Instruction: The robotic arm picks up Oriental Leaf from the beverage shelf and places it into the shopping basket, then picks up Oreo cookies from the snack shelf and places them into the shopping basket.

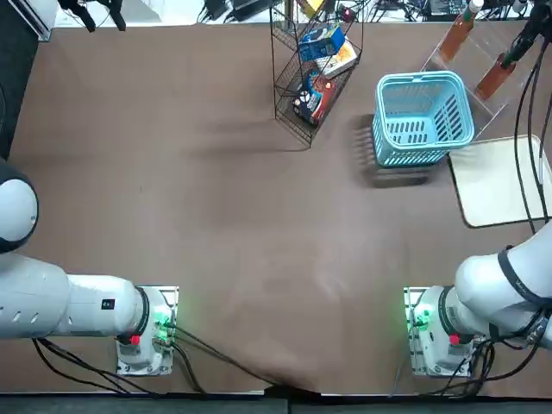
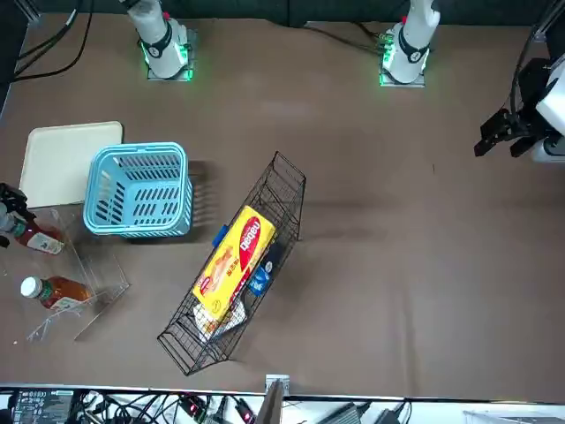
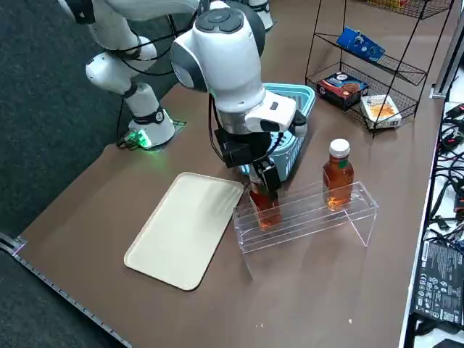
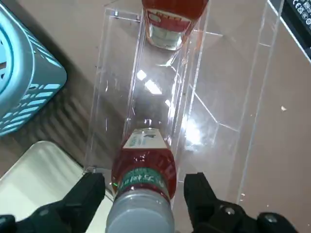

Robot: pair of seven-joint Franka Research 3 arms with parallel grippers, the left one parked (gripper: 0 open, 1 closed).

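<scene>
Right wrist view has the right pincer [image 4: 144, 183] released, its two fingers parted around the cap and neck of one bottle of Oriental Leaf [image 4: 145, 167], with a gap showing on either side. Taking the shopping basket [image 1: 423, 118] as landmark, pincer and bottle are just off its side toward the robot's right. In the right side view the pincer hides that bottle's cap, and the robotic arm [image 3: 228, 61] covers part of the basket; the top view cuts the arm off at its edge.

Two bottles of tea, both upright, stand in the beverage shelf [image 3: 312, 221], on the basket's right; the second bottle [image 3: 338, 176], farther from the arm bases, shows whole in the right side view. The stand's clear walls are hard to trace in the top view. One cream tray [image 3: 185, 230] lies to the basket's right, nearer the bases than the stand.

To the basket's left is the one snack shelf [image 2: 181, 340], carrying four packs I can count. The Oreo cookies [image 3: 360, 44] are one blue box on a middle tier; wires and a yellow pack [image 2: 235, 265] largely hide it in the front view. Below are one red-and-black pack [image 3: 342, 88] and one white pack [image 3: 381, 109]. All of it stands on one brown tabletop [image 1: 216, 207].
</scene>
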